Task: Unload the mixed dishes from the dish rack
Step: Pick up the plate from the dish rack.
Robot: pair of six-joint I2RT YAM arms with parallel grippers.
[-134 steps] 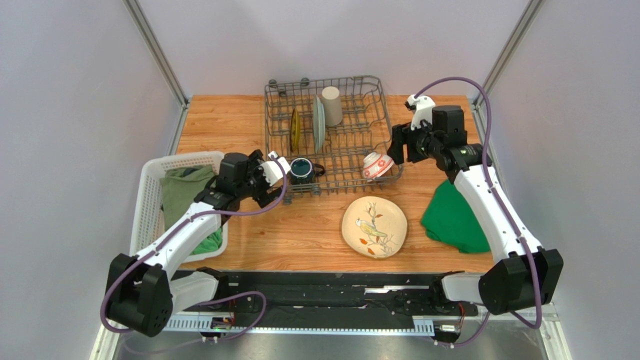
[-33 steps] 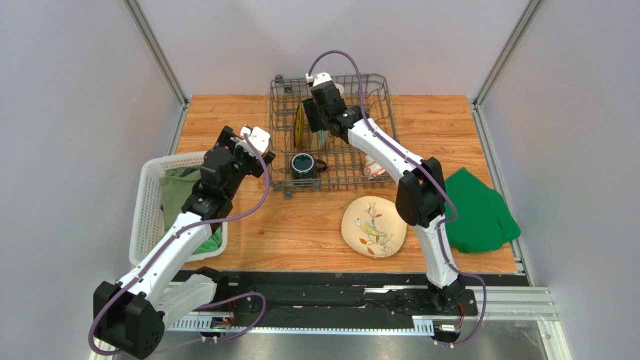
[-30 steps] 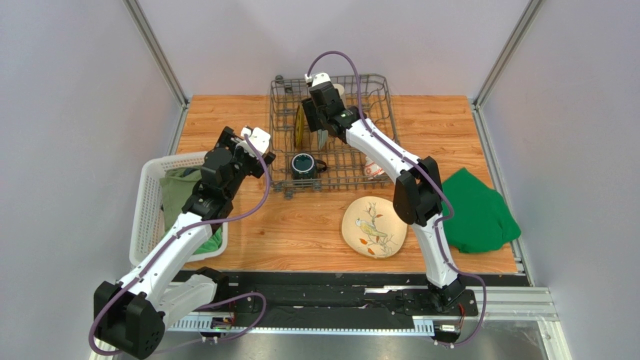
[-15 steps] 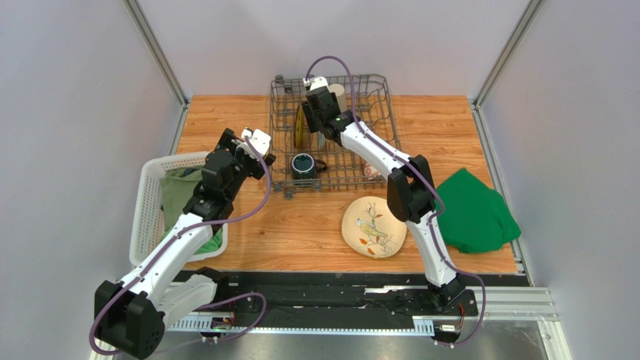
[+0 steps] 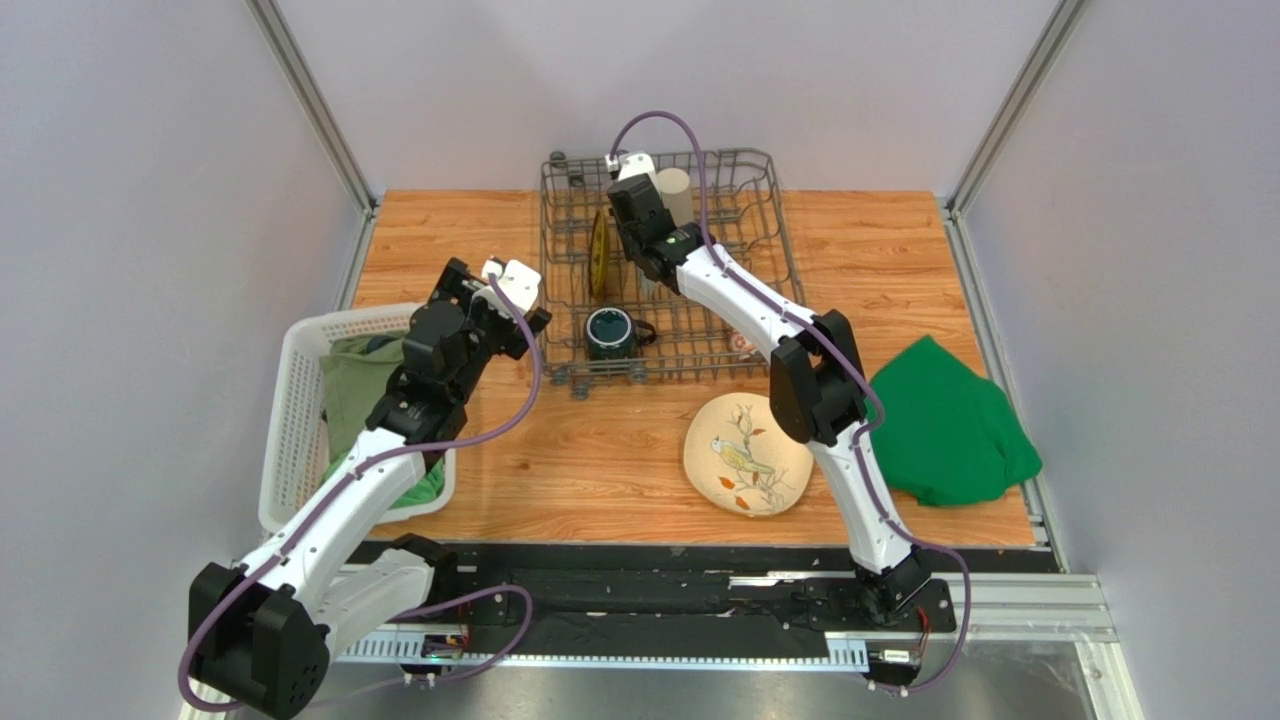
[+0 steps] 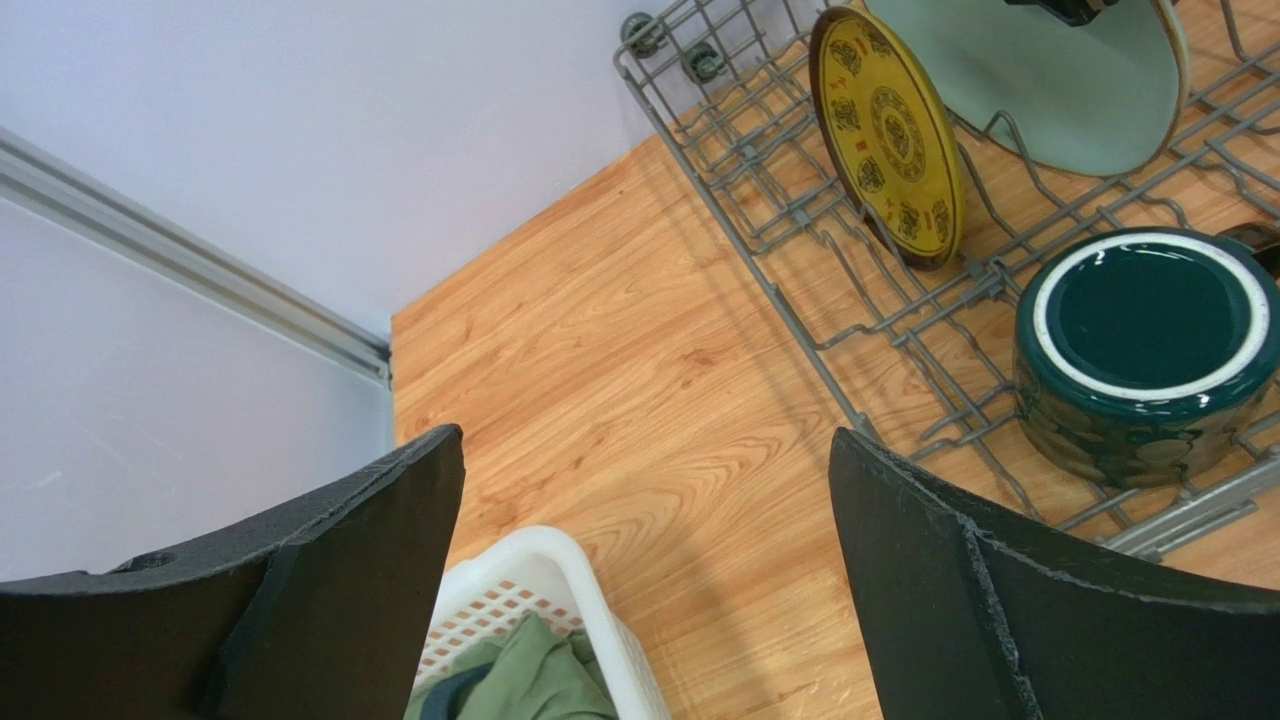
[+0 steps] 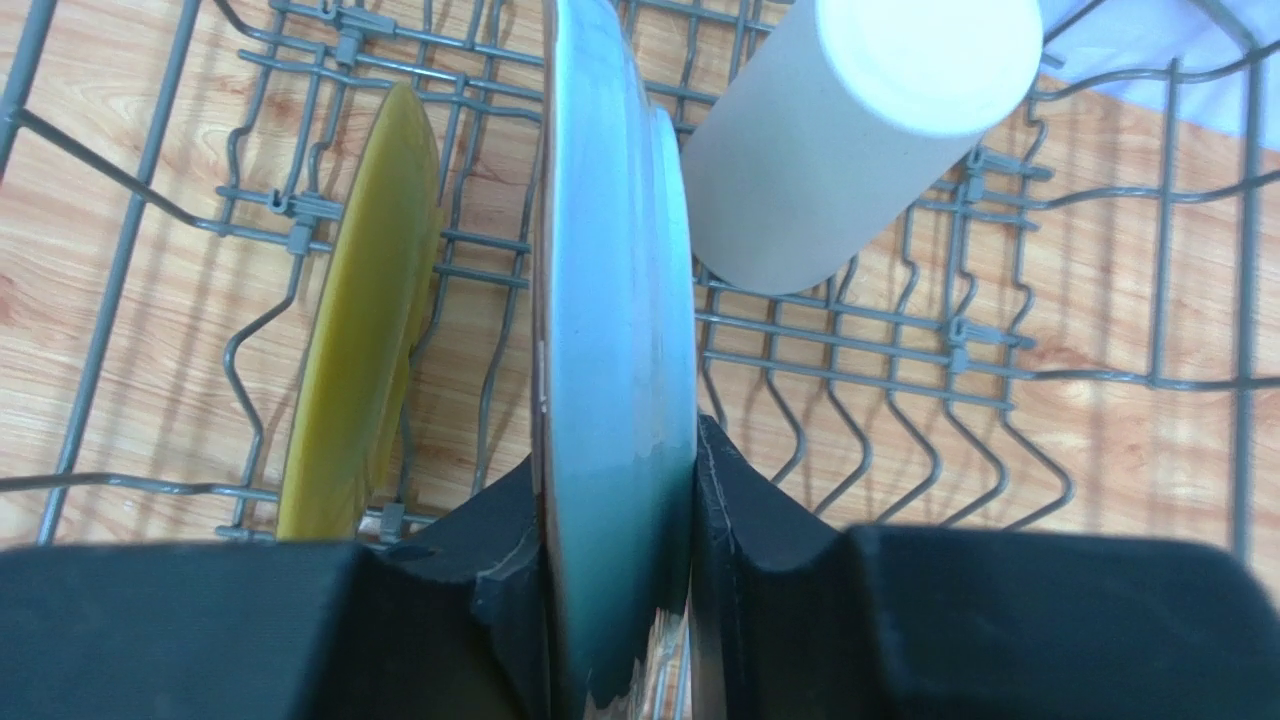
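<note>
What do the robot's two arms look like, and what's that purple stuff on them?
The left arm and right arm are built alike: white links joined by chunky black joint blocks. A purple cable loops along each, base to wrist. A small white module caps each wrist. The jaws are broad matte-black plates with rough edges. No readable markings.

The dish rack (image 5: 772,213) sits upper centre on the worktop (image 5: 451,248) — mug (image 5: 607,329) at its lower left, tumbler (image 5: 675,188) at its top, an upright plate (image 5: 600,252) between, a second plate (image 7: 609,375) just right of that. Below the rack lies a flat plate (image 5: 748,453) — basket (image 5: 299,393) left, cloth (image 5: 954,428) right.
</note>
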